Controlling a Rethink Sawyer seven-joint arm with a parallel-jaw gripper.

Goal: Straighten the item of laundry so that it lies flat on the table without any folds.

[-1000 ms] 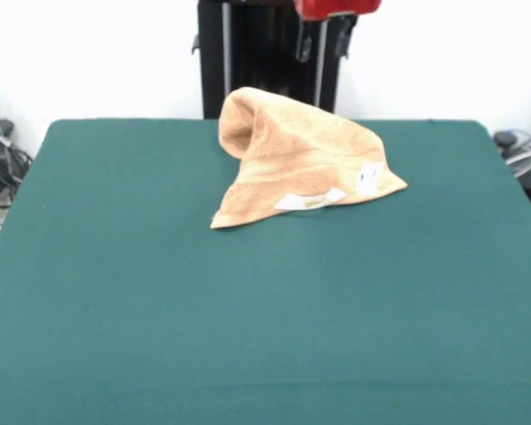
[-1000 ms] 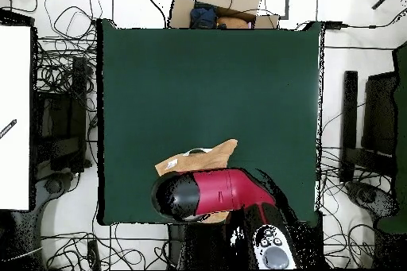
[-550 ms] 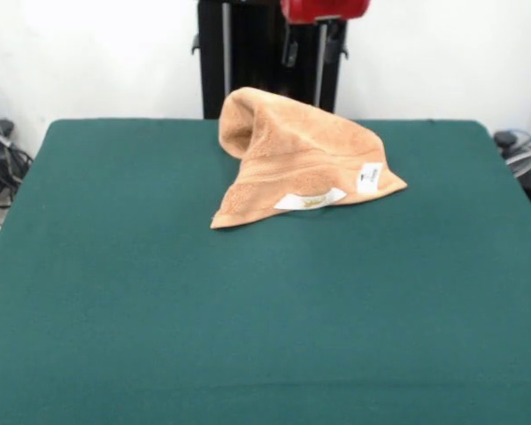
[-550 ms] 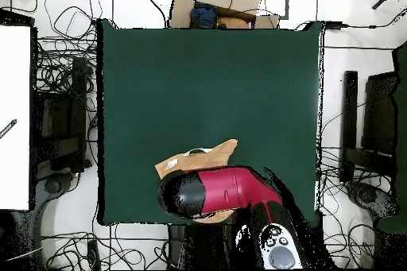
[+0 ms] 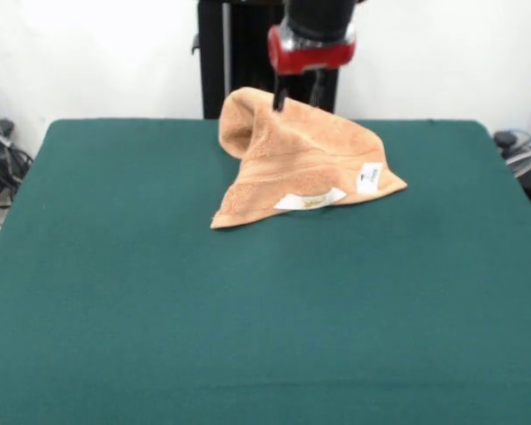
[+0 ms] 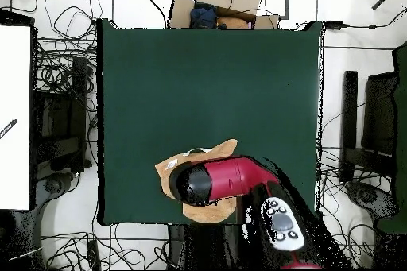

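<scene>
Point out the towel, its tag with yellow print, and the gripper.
towel (image 5: 292, 150): front view, on its raised orange-tan middle.
tag with yellow print (image 5: 311, 200): front view, on the white strip near the towel's front edge.
gripper (image 5: 296, 99): front view, between the dark tips just above the towel's top.

Green table w/ rumpled towel

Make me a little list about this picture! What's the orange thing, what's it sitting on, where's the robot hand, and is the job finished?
thing: orange-tan towel with white tags
shape: bunched into a raised hump, folded
sits on: green table, toward its far side
robot hand: gripper just above the towel's top, fingers apart
holding anything: no
job finished: no, towel not flat
</scene>
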